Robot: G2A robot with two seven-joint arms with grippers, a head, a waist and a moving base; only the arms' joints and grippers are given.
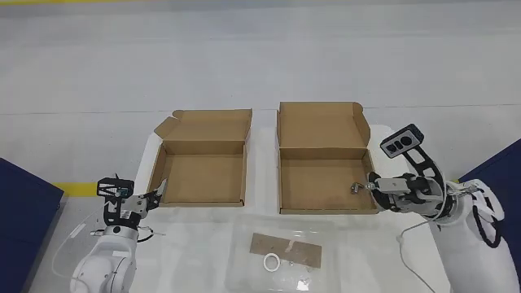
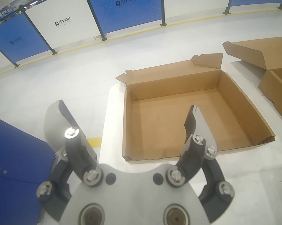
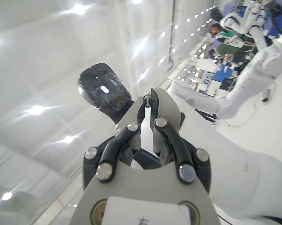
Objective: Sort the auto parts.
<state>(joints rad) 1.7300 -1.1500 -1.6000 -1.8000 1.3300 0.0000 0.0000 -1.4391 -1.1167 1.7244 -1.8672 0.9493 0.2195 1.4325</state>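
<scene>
A: Top view, lower right: the right gripper [image 1: 362, 185] has its jaws pressed onto a small metal part [image 3: 147, 100]. It is a stubby, screw-like piece, caught at the very tips. It hangs over the lower right corner of the right box [image 1: 321, 181].

B: Step in hand is the drop, then?

A: That's my reading. The hold is thin, tips only. Best to bring the part down close to the box floor before letting go, so it can't bounce over the low wall. Shift it a little toward the box's middle, off the corner, and part the jaws slowly.

B: Left side?

A: The left gripper [image 2: 126, 107] has its jaws spread wide with nothing between them. It sits just beside the lower left corner of the left box [image 2: 178, 118].

B: Count.

A: Boxes: two, both with lids folded back, side by side on the white table [image 1: 262, 171]. Their floors look bare. Held part: one. At bottom centre there is one clear bag [image 1: 244, 270], and on or in it:
- one brown cardboard strip [image 1: 286, 249]
- one white ring [image 1: 272, 262]
- a few tiny bits [image 1: 299, 270] beside the ring, too small to count

B: Which box takes which sort?

A: Cannot tell.
</scene>
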